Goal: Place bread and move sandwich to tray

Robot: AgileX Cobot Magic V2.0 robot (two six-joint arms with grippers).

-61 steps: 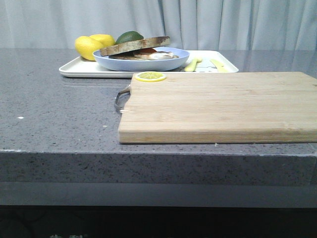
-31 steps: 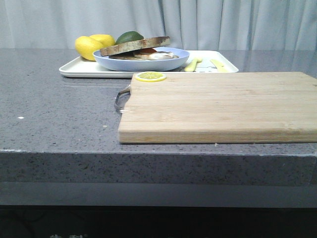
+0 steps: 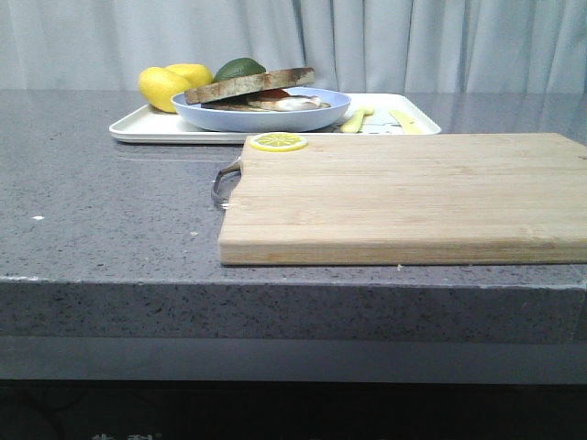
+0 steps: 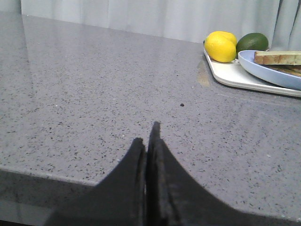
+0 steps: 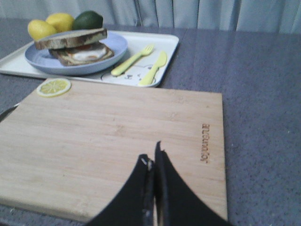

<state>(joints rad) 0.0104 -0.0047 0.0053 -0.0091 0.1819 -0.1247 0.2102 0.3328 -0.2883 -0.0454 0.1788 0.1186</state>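
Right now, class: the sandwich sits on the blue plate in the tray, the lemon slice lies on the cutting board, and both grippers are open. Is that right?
One detail is wrong: both grippers are shut. The left gripper and right gripper have their jaws pressed together in the wrist views. The rest holds: the sandwich sits on the blue plate in the tray, and the lemon slice lies on the cutting board.

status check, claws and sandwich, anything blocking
Left claw shut, empty, over bare counter. Right claw shut, empty, over cutting board. Sandwich on blue plate, plate on tray. Nothing blocking.
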